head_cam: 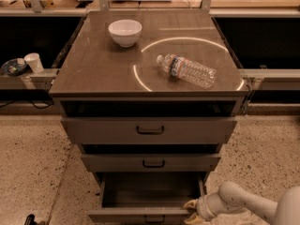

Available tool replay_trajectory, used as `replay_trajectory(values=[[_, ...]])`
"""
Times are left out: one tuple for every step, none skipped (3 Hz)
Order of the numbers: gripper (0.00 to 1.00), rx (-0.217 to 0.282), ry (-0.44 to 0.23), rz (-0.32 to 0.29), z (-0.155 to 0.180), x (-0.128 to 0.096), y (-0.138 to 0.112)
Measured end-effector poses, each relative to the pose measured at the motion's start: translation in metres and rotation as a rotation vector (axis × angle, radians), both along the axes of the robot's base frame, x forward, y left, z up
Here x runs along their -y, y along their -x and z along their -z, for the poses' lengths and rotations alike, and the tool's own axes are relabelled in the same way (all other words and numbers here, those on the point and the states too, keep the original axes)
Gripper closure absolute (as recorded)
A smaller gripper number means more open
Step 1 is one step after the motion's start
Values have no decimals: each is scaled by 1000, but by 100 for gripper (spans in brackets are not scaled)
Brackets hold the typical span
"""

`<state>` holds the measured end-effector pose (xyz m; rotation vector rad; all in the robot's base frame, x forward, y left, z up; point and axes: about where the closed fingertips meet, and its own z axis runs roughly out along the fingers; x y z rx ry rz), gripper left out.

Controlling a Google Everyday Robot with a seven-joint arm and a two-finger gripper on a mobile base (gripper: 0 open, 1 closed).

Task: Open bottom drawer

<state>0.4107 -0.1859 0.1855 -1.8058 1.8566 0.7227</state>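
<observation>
The bottom drawer (pixel 140 214) of the grey-brown cabinet is pulled out, its empty inside showing at the frame's lower edge. Its dark handle (pixel 154 218) is partly cut off by the bottom of the view. My gripper (pixel 192 210) sits at the drawer front's right end, at the lower right, on a white arm (pixel 243 205) that comes in from the right. The mid-sized drawer (pixel 150 162) and the top drawer (pixel 150 130) above it stand closed.
On the cabinet top (pixel 93 74) stand a white bowl (pixel 125 32) and a plastic water bottle (pixel 187 71) lying on its side. A paper cup (pixel 33 61) sits on a ledge at the left. Speckled floor (pixel 33 168) lies on both sides.
</observation>
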Motion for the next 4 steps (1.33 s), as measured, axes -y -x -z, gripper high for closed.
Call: replay_trajectory(values=[[53,-46,-34,-16,2,1,24],[34,-51,-38,-20,2,1,27],[5,-52,-38,-20,2,1,27],[0,-52,-38,-20,2,1,27]])
